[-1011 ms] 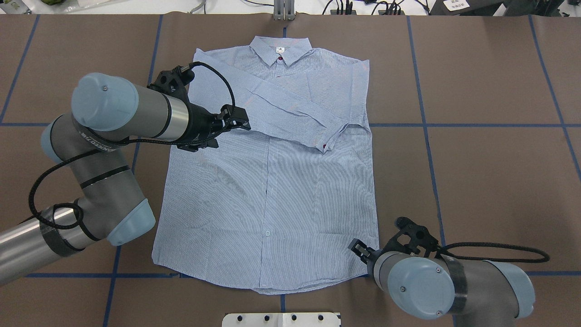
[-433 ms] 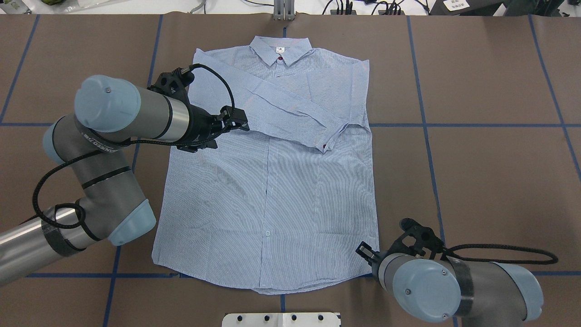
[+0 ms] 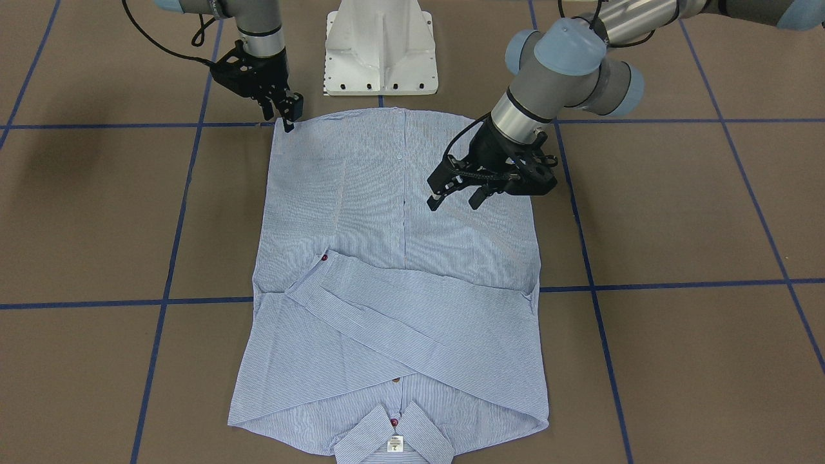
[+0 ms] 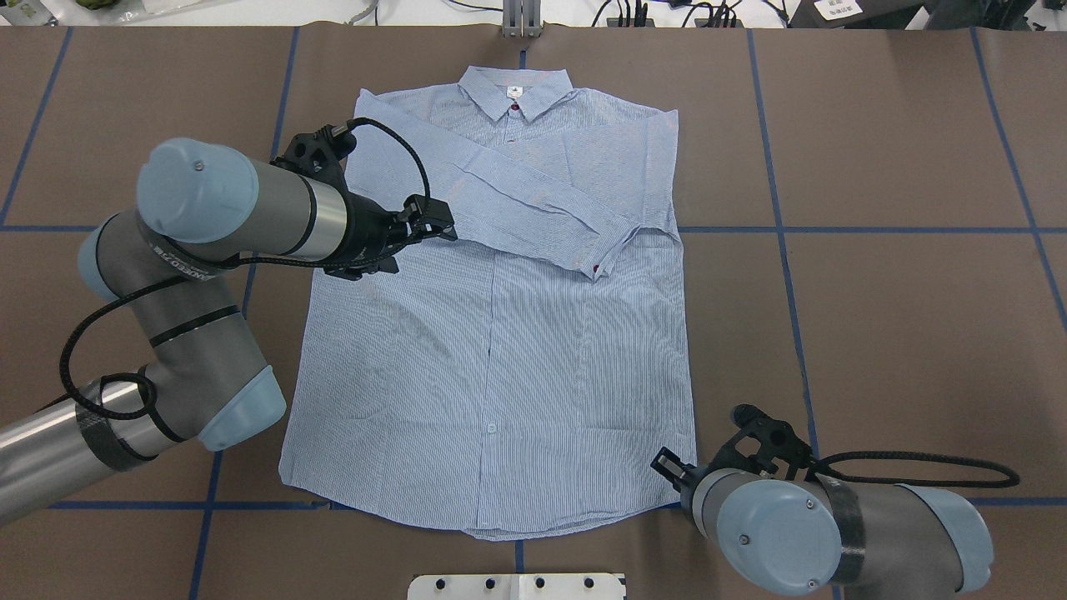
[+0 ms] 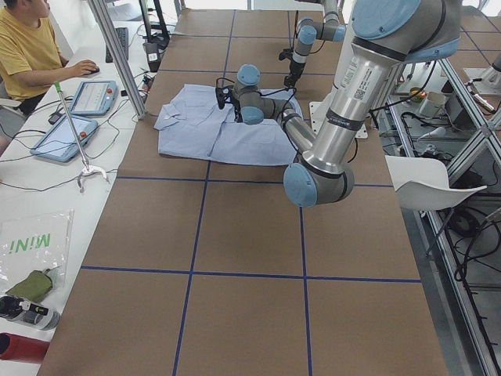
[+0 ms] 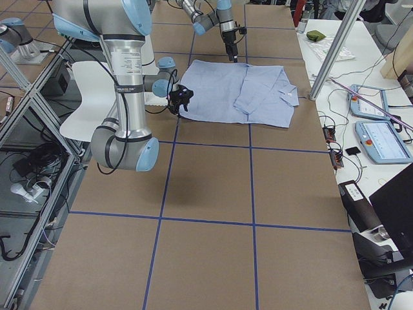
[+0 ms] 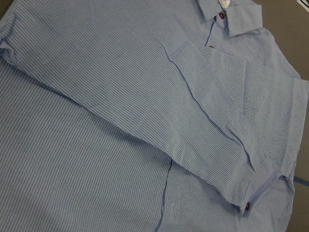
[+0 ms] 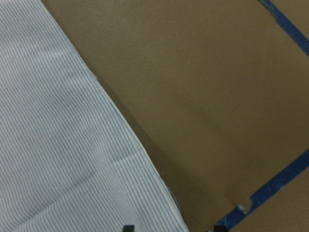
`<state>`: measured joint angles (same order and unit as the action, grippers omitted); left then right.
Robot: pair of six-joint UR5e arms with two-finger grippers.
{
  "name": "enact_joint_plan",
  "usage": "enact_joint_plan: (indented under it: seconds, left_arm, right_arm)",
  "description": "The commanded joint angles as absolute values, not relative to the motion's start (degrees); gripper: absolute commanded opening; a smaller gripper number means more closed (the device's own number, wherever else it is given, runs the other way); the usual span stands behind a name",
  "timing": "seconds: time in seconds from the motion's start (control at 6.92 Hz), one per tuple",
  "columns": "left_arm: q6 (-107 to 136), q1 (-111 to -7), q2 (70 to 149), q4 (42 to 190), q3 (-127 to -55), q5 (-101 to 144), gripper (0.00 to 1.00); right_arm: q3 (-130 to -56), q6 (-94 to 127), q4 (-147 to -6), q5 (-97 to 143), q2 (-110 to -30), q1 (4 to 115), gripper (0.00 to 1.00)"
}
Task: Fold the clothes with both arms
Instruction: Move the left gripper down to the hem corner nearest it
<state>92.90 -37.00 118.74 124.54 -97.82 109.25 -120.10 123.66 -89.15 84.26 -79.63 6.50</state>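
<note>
— Where is the shirt?

— The blue-and-white striped shirt (image 4: 500, 358) lies flat and front up on the brown surface (image 4: 900, 333). Its collar (image 4: 515, 87) is at the side far from the robot. Its hem is near the white pedestal base (image 3: 380, 45).

— And the sleeves?

— Both are folded in across the chest. The upper one runs slantwise, and its cuff (image 4: 597, 268) shows a dark red button. The white neck label (image 3: 394, 444) shows inside the collar.

— What is the left arm doing?

— The left arm (image 4: 242, 208) reaches in over the shirt's side edge on the robot's left. The left fingers (image 3: 437, 195) are spread apart with nothing between them. They are poised over the body of the shirt, just on the hem side of the folded sleeve. The left wrist camera looks down on the sleeve, the cuff and the collar from above the cloth.

— And the right?

— The right arm (image 4: 800, 525) is at the hem corner on the robot's right. The right fingers (image 3: 288, 119) point down right at that corner. They are partly open, but I cannot tell whether they touch the cloth. The right wrist camera shows the shirt's edge running diagonally, with bare surface and a strip of blue tape (image 8: 270, 188) beside it.

— Anything else?

— Blue tape lines divide the surface into large squares.
</note>
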Motion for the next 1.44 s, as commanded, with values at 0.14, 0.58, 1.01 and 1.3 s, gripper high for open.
enact_joint_plan:
  seconds: [0.14, 0.58, 1.01, 1.3]
  left_arm:
    - [92.9, -37.1, 118.7, 124.5, -97.8, 109.2, 0.99]
    - [92.6, -37.4, 118.3, 124.5, -98.3, 109.2, 0.99]
    - [93.0, -36.2, 107.4, 122.4, -109.5, 108.9, 0.99]
    - [93.1, -28.5, 93.9, 122.4, -116.9, 100.9, 0.97]
  right_arm:
    - [-119.9, 123.9, -89.2, 84.3, -79.2, 6.1, 0.36]
    - [-120.2, 125.9, -89.2, 84.7, -78.9, 5.6, 0.00]
    - [-122.2, 125.9, -89.2, 84.7, -79.6, 6.4, 0.00]
    - [-122.3, 125.9, -89.3, 85.0, -79.9, 6.0, 0.00]
